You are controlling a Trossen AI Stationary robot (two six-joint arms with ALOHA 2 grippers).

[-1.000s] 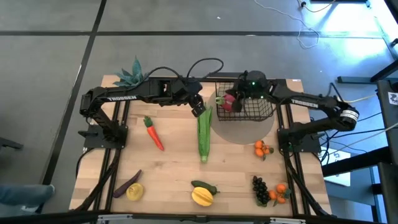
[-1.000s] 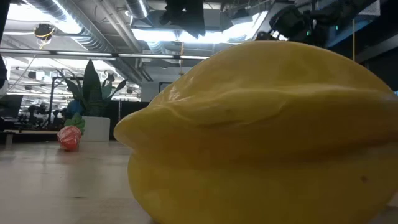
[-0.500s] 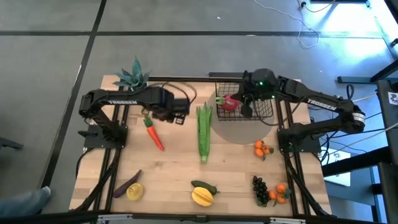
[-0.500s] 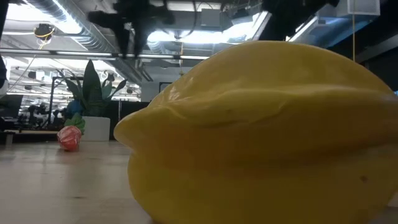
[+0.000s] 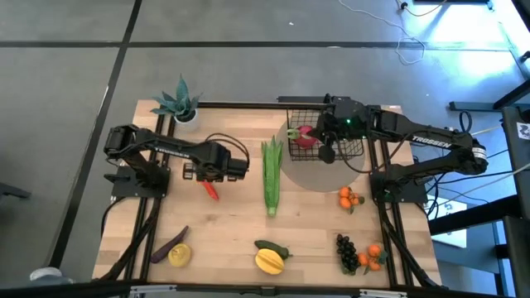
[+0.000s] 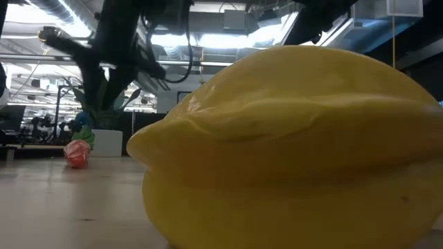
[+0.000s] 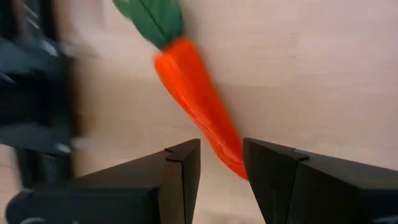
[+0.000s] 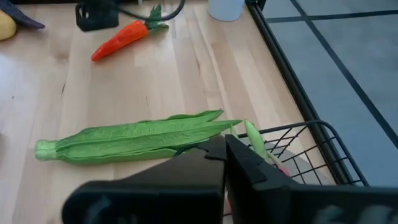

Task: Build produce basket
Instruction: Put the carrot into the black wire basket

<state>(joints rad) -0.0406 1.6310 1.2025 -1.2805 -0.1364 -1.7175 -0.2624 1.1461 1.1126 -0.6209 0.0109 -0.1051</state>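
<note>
Overhead, my left tool (image 5: 217, 170) hung over the carrot (image 5: 212, 189) on the worktop (image 5: 232, 223), while my right tool (image 5: 326, 153) sat at the basket (image 5: 352, 147), where only the radish (image 5: 303, 136) lay inside. The corn (image 5: 272, 175), oranges (image 5: 349, 198), grapes (image 5: 347, 252), star fruit, pepper (image 5: 274, 247), lemon (image 5: 179, 254) and eggplant (image 5: 169, 245) waited outside, so most of the job remained.

At table height, the star fruit blocked much of the view.

From the left wrist, the fingers (image 7: 183, 171) stood partly open over the carrot's tip, gripping nothing.

From the right wrist, the fingers were shut and empty beside the corn (image 8: 134, 142) and the basket rim (image 8: 311, 134).
</note>
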